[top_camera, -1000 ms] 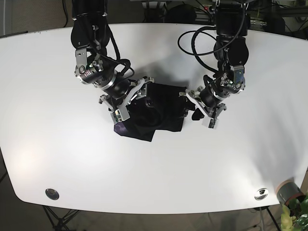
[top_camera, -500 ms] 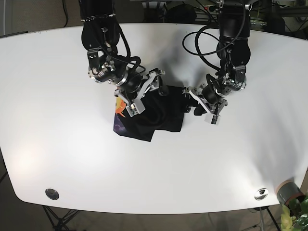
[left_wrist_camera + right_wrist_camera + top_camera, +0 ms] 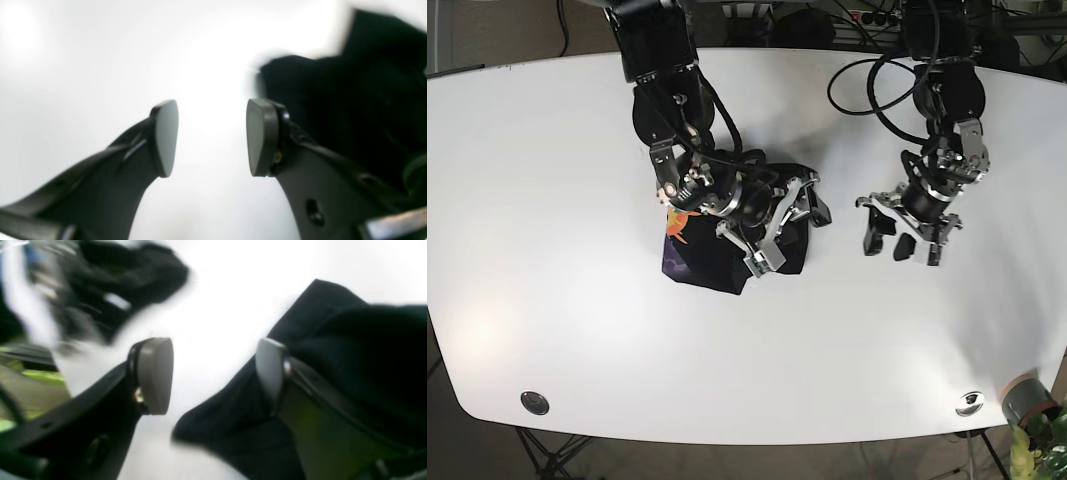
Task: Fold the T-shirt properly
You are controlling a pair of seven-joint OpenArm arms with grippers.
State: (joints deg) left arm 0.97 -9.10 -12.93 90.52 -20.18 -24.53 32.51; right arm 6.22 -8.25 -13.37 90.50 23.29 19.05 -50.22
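Lying mid-table (image 3: 547,300), the black T-shirt (image 3: 702,262) bore no legible writing; left gripper (image 3: 899,242) and right gripper (image 3: 789,228) gaped empty.

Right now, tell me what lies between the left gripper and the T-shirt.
Only bare white table, as the base view shows; the open left gripper hangs apart from the black T-shirt.

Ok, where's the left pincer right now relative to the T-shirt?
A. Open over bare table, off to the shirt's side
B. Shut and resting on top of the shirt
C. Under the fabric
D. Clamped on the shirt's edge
A: in the base view the left pincer sits over bare white table, apart from the T-shirt, and its wrist view shows the pads spread with nothing between them.
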